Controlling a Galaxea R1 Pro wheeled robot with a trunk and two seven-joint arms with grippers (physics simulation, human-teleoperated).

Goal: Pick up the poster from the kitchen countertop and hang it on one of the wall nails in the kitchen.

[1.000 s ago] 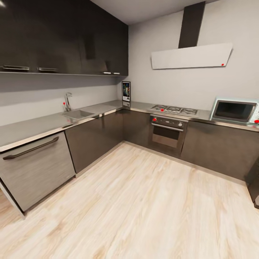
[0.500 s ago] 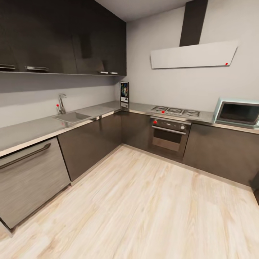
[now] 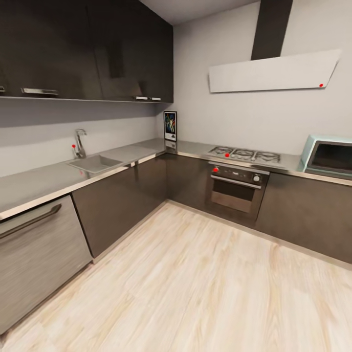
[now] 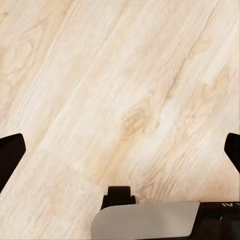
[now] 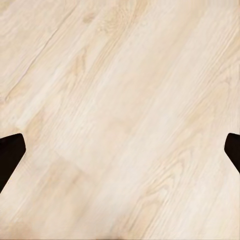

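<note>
The poster (image 3: 170, 126) stands upright in the far corner of the grey L-shaped kitchen countertop (image 3: 54, 177), leaning against the pale grey wall, dark artwork inside a black border. I cannot make out any wall nail at this distance. In the left wrist view my left gripper (image 4: 120, 150) is open, its dark fingertips (image 4: 10, 155) wide apart over the pale wooden floor with nothing between them. The right gripper (image 5: 120, 152) is open in the same way above the floorboards, one fingertip (image 5: 233, 150) at the frame's edge.
A steel gas hob (image 3: 244, 155) sits over an oven (image 3: 237, 188), right of the poster. A sink (image 3: 95, 163) with tap lies on the left run, a dishwasher front (image 3: 34, 254) nearer. A pale blue microwave (image 3: 330, 157) stands far right. Wooden floor (image 3: 195, 283) stretches ahead.
The whole head view has shifted: the camera has moved forward and the cabinets look closer. The poster stays in its corner. Nothing was grasped or released.
</note>
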